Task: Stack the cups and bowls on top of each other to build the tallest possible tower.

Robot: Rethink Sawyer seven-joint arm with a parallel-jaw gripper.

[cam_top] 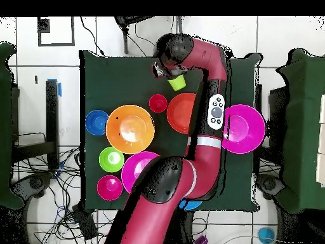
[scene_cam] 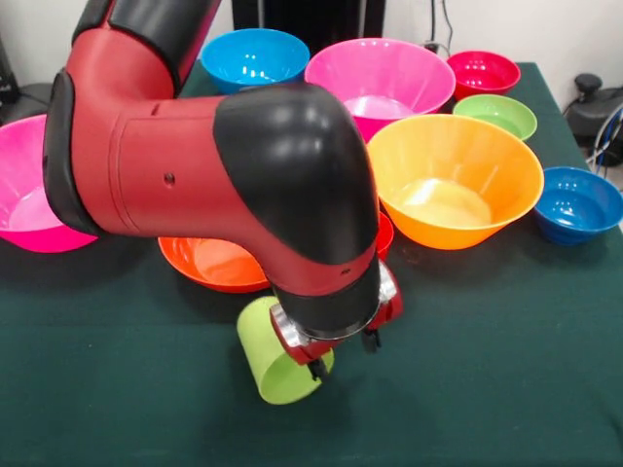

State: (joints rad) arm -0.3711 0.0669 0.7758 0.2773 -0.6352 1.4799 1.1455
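No tower yet. All bowls sit single on the desk (scene_cam: 506, 389), none nested.

Gripper (scene_cam: 326, 355) down at the lime green cup (scene_cam: 277, 365), near desk edge in front view. Cup tilted or on its side, in contact with the gripper. Fingertips visible below the wrist, open, not clamped on the cup, just touching.

Red cup (cam_top: 158, 102) visible from overhead, upright between big orange bowl (scene_cam: 453, 180) and red-orange bowl (scene_cam: 214, 261); partly hidden behind the arm in front view.

Rest of the set, spread out: pink bowl (scene_cam: 380, 83) mid-back, second pink bowl (scene_cam: 34, 190) at left edge, light blue bowl (scene_cam: 255, 56), magenta-red bowl (scene_cam: 483, 73), green bowl (scene_cam: 496, 115), dark blue bowl (scene_cam: 577, 202).

Judgement: early stage. Everything left to do: pick base, nest bowls, add cups on top.

Surface: dark green cloth over the desk, flat, no visible wrinkles. Room: white tiled floor, loose cables, dark furniture at both sides in overhead view.
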